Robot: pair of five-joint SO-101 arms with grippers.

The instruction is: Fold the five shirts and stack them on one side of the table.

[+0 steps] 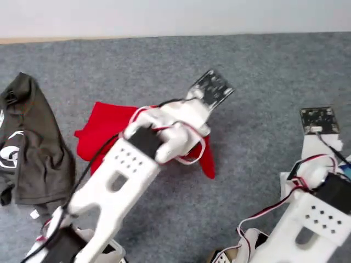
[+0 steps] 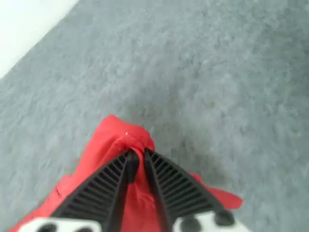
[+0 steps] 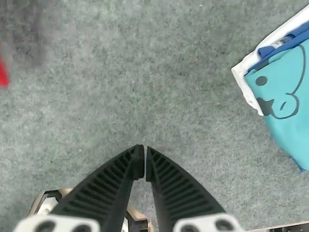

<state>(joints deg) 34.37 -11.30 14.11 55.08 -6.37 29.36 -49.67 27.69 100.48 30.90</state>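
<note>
A red shirt [image 1: 101, 134] lies crumpled on the grey carpeted table [image 1: 258, 76], mostly under the left arm. My left gripper [image 2: 137, 155] is shut on a bunched fold of the red shirt [image 2: 123, 140], lifted a little off the surface. A dark olive shirt [image 1: 27, 145] with white print lies heaped at the table's left edge. My right gripper [image 3: 145, 151] is shut with nothing in it, hovering over bare carpet. A teal shirt [image 3: 282, 96] with blue and white cloth under it lies folded beside the right gripper.
The right arm [image 1: 312, 213] stands at the table's right front. A strip of pale wall [image 1: 175, 16] runs along the far edge. A sliver of the red shirt [image 3: 3, 72] shows at the edge of the right wrist view.
</note>
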